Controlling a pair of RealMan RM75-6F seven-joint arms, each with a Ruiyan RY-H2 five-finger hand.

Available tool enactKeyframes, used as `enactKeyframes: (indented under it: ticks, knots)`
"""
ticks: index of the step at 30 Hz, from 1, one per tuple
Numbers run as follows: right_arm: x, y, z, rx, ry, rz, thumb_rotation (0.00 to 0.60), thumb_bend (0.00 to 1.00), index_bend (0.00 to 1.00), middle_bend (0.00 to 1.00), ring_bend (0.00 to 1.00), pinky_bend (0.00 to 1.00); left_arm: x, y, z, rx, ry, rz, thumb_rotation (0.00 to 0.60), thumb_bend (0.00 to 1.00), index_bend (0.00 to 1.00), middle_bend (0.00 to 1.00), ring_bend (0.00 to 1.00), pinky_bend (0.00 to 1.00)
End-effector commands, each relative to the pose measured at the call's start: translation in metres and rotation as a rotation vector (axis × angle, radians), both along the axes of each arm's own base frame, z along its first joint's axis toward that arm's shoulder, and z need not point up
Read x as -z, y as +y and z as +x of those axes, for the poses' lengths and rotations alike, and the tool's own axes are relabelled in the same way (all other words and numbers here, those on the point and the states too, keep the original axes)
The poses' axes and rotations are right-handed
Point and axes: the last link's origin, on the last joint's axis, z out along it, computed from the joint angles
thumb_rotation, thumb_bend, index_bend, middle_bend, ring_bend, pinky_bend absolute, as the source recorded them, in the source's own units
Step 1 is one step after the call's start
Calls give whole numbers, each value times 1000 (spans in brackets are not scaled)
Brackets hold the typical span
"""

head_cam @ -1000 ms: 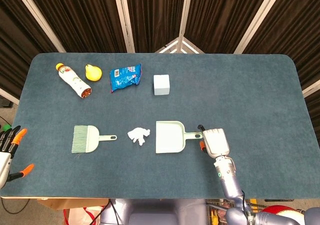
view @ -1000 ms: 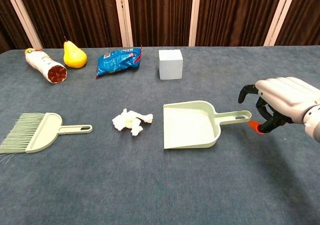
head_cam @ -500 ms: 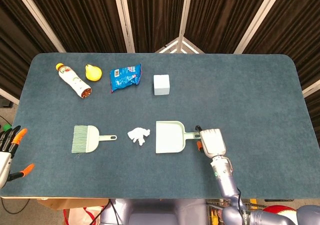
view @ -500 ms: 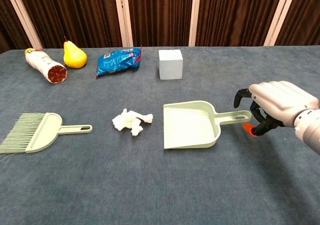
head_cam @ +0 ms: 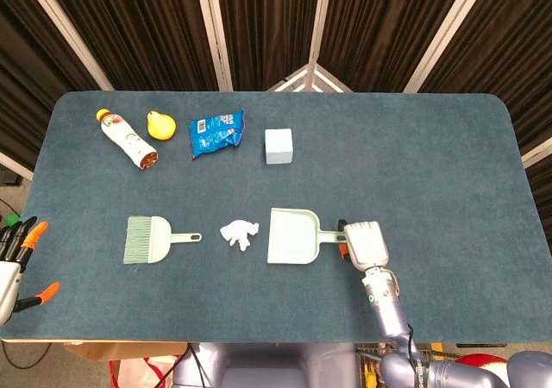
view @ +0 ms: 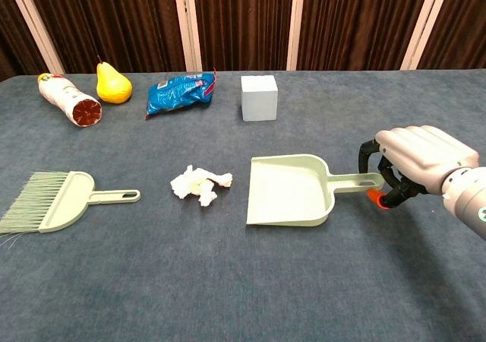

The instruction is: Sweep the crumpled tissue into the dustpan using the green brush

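While the right hand (view: 414, 159) curls its fingers (view: 367, 153) over the end of the dustpan (view: 288, 191) handle, the pan itself lies flat on the blue table (head_cam: 431, 164), its open mouth facing the robot's left. Whether the fingers truly clamp the handle or only hook around it cannot be told from either view; the orange thumb tip sits just beside the handle's end. In the head view the same hand (head_cam: 366, 243) sits palm down at the right end of the dustpan (head_cam: 291, 236).

The crumpled tissue (view: 199, 185) lies on the table just beside the pan's mouth, apart from it, and between the pan and the green brush (view: 57, 201). The brush rests flat, bristles pointing away from the tissue, handle pointing toward it, with nothing touching it.

The left hand (head_cam: 15, 263) shows only at the left edge of the head view, over the table's edge, fingers spread and holding nothing.

Along the far side of the table lie a bottle (view: 68, 100) on its side, a yellow pear (view: 112, 84) near it, a blue snack bag (view: 179, 93), and a pale cube (view: 259, 97).
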Motion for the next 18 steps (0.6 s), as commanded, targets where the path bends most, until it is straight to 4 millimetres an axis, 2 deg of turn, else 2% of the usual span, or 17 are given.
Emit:
enactKeyframes:
  ticks: [1,7,13,18]
  knots:
    - [1,0,0,-2,3,2,600,421,551,814,844,821,0,0,0,-1,-1,-1,600,23,0,0,0,0]
    - [-2,-1,1,-6,7,-4,600,449,569,814,844,821,1,0,1,2,-1,-1,600,23,0,0,0,0]
    - [-15,-6,3,-53,45,-40,600,448,569,814,843,821,3,4,7,-12,-42,-11,600,23,0,0,0,8]
    - [-25,-8,2,-85,91,-61,600,448,570,814,844,821,3,18,23,6,-42,25,600,29,11,0,10,139]
